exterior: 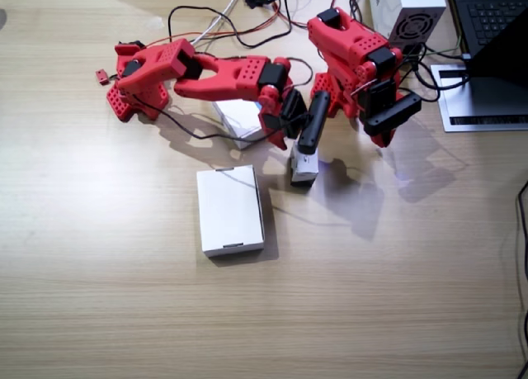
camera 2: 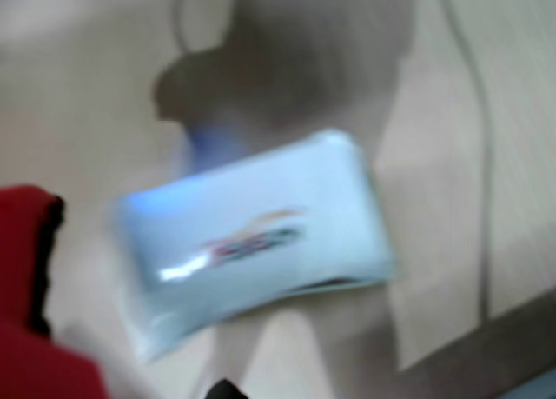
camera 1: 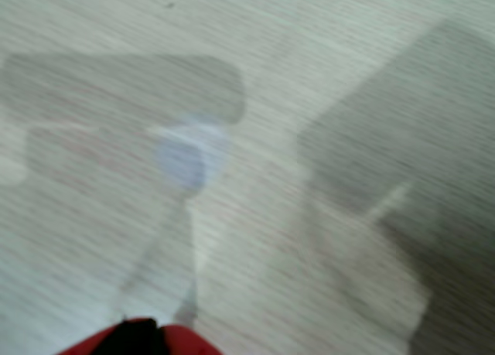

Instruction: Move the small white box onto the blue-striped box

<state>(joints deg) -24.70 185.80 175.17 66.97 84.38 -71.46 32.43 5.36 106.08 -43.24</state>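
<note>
The small white box (exterior: 304, 168) sits at the tip of the right arm's gripper (exterior: 302, 152), between the two red arms and resting on the wooden table (exterior: 124, 296), throwing a shadow beside it. The black fingers come down onto its top and are open, not yet closed on it; in a wrist view the same box (camera 2: 256, 242) fills the middle of the frame, blurred, with a small red mark on its pale face. Behind the right arm (exterior: 231, 78) lies the blue-striped box (exterior: 239, 119), mostly hidden by the arm's links, with a dark cable running just in front of it. A plain white flat box (exterior: 230, 210) lies on the table nearer the camera, just beside the small one. The left arm (exterior: 359, 53) stands folded close by; its gripper (exterior: 394, 115) hangs over bare table, and whether it is released or clenched cannot be told.
</note>
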